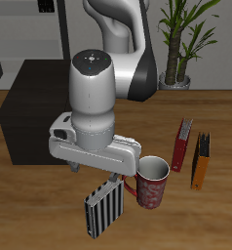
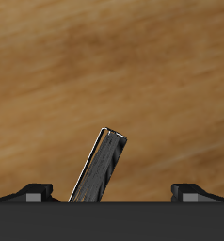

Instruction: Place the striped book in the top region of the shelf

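end effector [image 1: 106, 182]: open above the striped book [image 1: 101, 207], pointing down
striped book: standing upright on the table under the end effector, near the front edge; wrist view shows it edge-on [image 2: 100, 168], between the fingertips [image 2: 37, 191]
shelf [image 1: 35, 103]: dark, far back, well apart from the book
mug [image 1: 152, 184]: red patterned, just beside the book
red book [image 1: 182, 145]: upright beyond the mug
orange-and-black book [image 1: 200, 161]: upright, beside the red book

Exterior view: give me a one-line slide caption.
Gripper directly above the upright striped book beside a red mug, the dark shelf farther back and two more books standing nearby.
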Controlling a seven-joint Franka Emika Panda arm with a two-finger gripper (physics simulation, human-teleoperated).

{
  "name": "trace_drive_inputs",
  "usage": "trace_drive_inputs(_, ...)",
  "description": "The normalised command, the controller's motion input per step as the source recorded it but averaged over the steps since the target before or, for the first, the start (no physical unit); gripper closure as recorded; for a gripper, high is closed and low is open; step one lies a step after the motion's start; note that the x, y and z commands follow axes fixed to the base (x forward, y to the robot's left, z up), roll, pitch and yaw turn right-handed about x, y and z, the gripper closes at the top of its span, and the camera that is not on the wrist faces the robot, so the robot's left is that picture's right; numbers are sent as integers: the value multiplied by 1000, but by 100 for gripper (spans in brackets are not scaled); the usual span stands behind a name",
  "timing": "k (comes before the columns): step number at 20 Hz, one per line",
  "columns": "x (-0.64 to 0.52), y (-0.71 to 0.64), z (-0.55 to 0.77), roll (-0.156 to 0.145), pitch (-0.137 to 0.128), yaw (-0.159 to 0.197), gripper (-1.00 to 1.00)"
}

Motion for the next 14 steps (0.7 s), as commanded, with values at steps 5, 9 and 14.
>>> trace_drive_inputs(5,62,87,-354,13,33,-22,-100)
trace_drive_inputs(9,46,72,-256,11,30,-31,-100)
trace_drive_inputs(14,27,44,-375,15,48,-17,-100)
